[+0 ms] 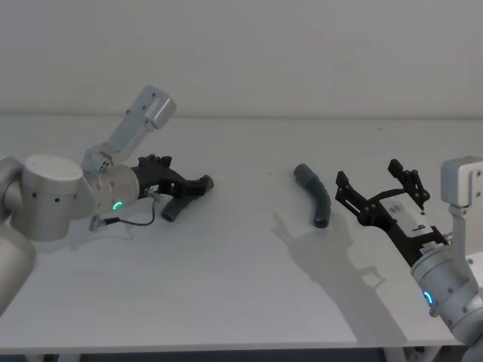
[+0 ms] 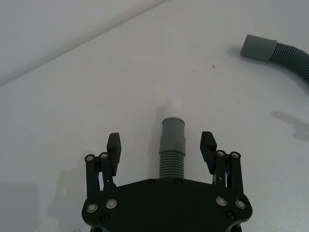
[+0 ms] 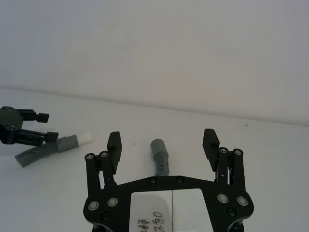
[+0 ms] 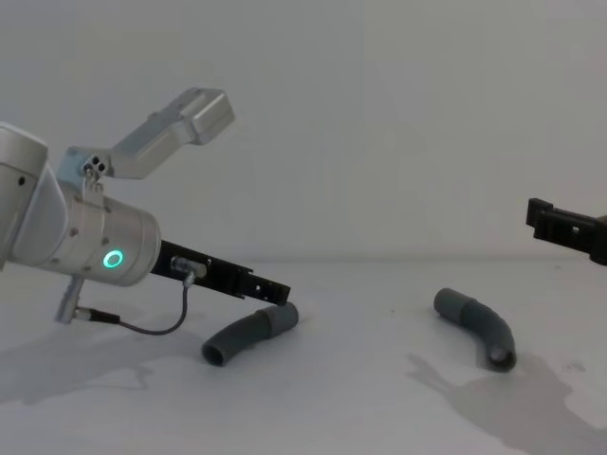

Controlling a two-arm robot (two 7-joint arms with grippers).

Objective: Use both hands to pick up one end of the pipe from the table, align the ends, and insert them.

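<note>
On the table (image 1: 241, 264), the left gripper (image 2: 161, 142), spread wide, straddled one pipe piece (image 1: 181, 204) with gaps either side; the right gripper (image 1: 371, 179) hovered, likewise spread, near the other piece (image 1: 315, 194), bare surface between the pieces.

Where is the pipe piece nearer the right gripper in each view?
Head: piece right of centre, just ahead of the open right gripper.
Left wrist: piece far off, beyond the left gripper.
Right wrist: piece between the open fingers.
Chest: piece lower right, on the table.
Landmark: the other piece, between the left gripper's open fingers.
</note>
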